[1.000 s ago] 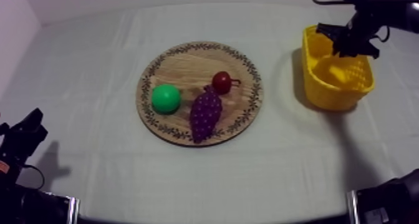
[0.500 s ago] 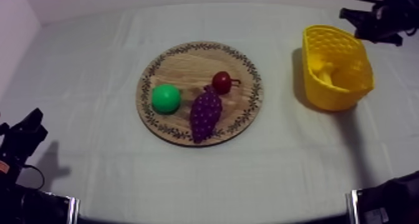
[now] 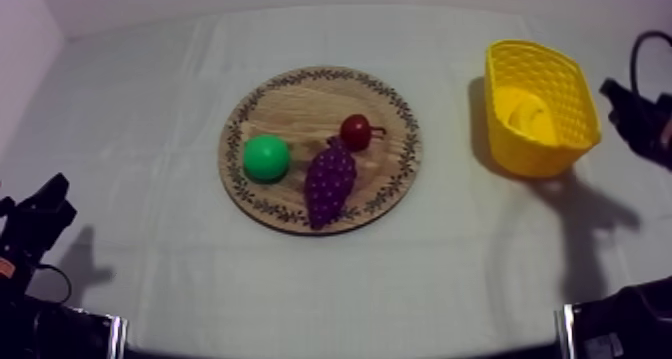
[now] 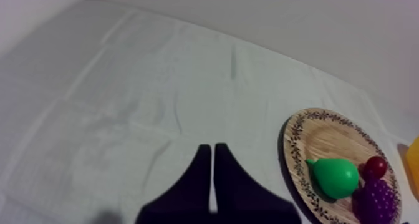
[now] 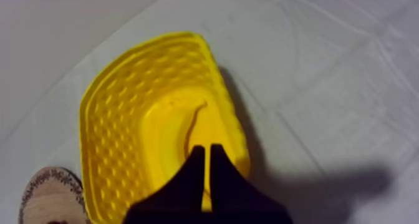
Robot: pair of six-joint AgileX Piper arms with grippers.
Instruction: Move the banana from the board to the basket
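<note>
Lying in yellow lattice basket (image 3: 565,83) at far-right corner of table (image 3: 450,283): curved yellow toy banana (image 3: 527,115) | right gripper (image 5: 207,148) narrow, empty, by basket | left gripper (image 4: 212,146) narrow, empty, near-left corner

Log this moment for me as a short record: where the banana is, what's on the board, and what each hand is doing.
banana: lying inside the yellow basket
board: holds a pear, grapes and a small red fruit; no banana on it
left hand: shut on nothing, apart from the board
right hand: shut on nothing, close by the basket
task state: banana looks delivered
</note>
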